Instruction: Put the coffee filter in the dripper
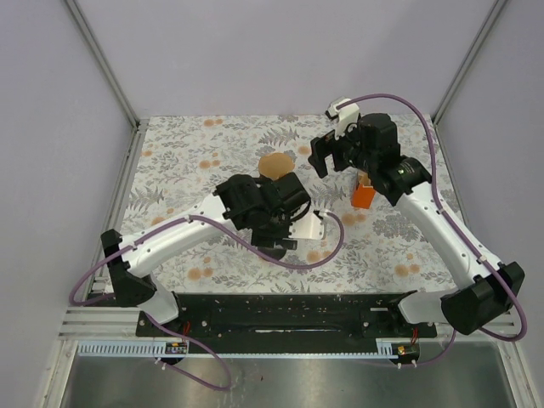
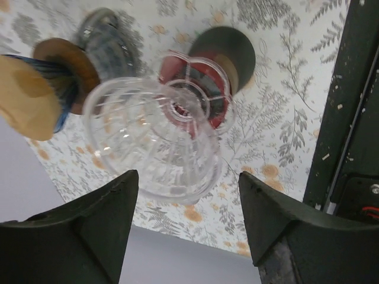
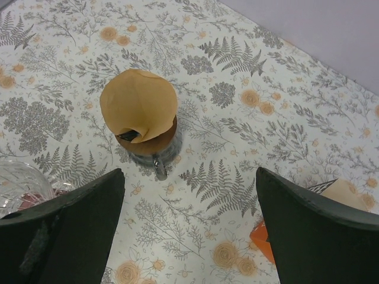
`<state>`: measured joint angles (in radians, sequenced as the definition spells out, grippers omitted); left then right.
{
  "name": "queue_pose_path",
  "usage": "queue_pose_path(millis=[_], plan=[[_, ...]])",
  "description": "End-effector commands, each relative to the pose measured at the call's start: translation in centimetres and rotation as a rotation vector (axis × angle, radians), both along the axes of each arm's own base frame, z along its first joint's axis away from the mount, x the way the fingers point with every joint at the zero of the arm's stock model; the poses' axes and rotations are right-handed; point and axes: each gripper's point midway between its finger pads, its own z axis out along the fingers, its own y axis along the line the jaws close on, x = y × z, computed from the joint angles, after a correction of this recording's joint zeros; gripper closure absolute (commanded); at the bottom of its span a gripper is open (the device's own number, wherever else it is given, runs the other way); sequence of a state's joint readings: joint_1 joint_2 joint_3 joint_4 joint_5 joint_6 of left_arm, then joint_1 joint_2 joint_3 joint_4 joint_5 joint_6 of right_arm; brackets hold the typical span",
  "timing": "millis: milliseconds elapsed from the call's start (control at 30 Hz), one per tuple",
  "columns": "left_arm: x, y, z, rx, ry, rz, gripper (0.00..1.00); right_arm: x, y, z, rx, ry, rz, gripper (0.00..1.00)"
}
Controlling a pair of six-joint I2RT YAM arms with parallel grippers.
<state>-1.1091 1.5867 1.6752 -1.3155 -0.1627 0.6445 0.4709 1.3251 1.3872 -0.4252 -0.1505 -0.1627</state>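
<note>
my left gripper [image 2: 186,180] has its jaws spread wide and pinches nothing. the clear dripper [image 2: 157,139] stands just past the fingertips. its wide mouth faces my wrist camera and its scalloped foot shows through the wall toward 1 o'clock. i cannot tell whether its rim touches either finger. a dark round disc [image 2: 228,53] lies beyond the foot, also toward 1 o'clock.

the coffee filter [image 3: 139,106], a brown paper cone, is not in the dripper. it rests on the wooden lid [image 3: 148,141] of a glass mug [image 3: 155,158], which stands on the floral tablecloth [image 3: 237,106]. seen from above, the mug is at 12 o'clock from my left gripper and apart from the dripper.

my right gripper [image 3: 189,174] hangs above the cloth with its jaws spread and nothing between them. the filter is at 11 o'clock from its fingertips, not touching them. an orange box [image 3: 265,239] holding more paper filters [image 3: 346,192] is at 4 o'clock, half hidden behind my right-hand finger.
</note>
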Motion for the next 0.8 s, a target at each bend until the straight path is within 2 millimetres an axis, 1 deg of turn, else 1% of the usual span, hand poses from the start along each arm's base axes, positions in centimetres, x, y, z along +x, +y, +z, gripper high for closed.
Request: queue_pose_path(millis=[0,67,133,200,233,267,300,333,400,433,467,533,600,633,767], plan=[[-0.1,-1.0,4.9,-0.140,-0.035,0.017,0.26,2.1,-1.7,0.3,0.050,0.040,-0.114,0.00],[0.1,-1.3,6.5,-0.194,-0.050,0.039,0.22,3.3,-3.1,-0.1,0.093,0.082,-0.185,0.01],[0.8,-1.4,8.0,-0.262,-0.061,0.081,0.17,4.5,-5.0,-0.5,0.141,0.119,-0.279,0.02],[2.0,-1.3,9.5,-0.346,-0.077,0.143,0.13,6.0,-7.3,-1.6,0.148,0.144,-0.403,0.08],[2.8,-1.0,10.2,-0.393,-0.087,0.185,0.11,6.6,-8.5,-2.2,0.140,0.153,-0.462,0.14],[4.0,-0.6,10.8,-0.435,-0.103,0.237,0.09,7.1,-9.8,-2.9,0.128,0.163,-0.516,0.19],[5.7,0.5,11.3,-0.468,-0.127,0.310,0.08,7.7,-10.8,-3.6,0.119,0.175,-0.555,0.25],[7.1,1.0,12.2,-0.522,-0.156,0.368,0.06,8.1,-11.7,-4.5,0.114,0.197,-0.583,0.28],[9.7,2.9,13.2,-0.603,-0.194,0.489,0.04,8.8,-12.8,-6.1,0.106,0.252,-0.625,0.30],[10.7,4.0,13.5,-0.635,-0.204,0.544,0.03,8.9,-13.0,-7.0,0.090,0.283,-0.636,0.31],[11.6,5.0,13.6,-0.665,-0.211,0.592,0.03,9.2,-13.2,-7.8,0.070,0.308,-0.645,0.32],[12.6,6.5,13.2,-0.690,-0.215,0.657,0.03,9.4,-13.4,-9.4,0.032,0.353,-0.655,0.37],[13.1,7.6,12.3,-0.689,-0.213,0.696,0.03,9.4,-13.8,-10.2,0.011,0.380,-0.679,0.48],[13.2,8.0,11.9,-0.686,-0.209,0.711,0.03,9.4,-14.2,-10.6,0.000,0.387,-0.695,0.52],[13.5,9.2,10.3,-0.655,-0.194,0.757,0.03,9.6,-15.5,-11.5,-0.029,0.394,-0.740,0.52]])
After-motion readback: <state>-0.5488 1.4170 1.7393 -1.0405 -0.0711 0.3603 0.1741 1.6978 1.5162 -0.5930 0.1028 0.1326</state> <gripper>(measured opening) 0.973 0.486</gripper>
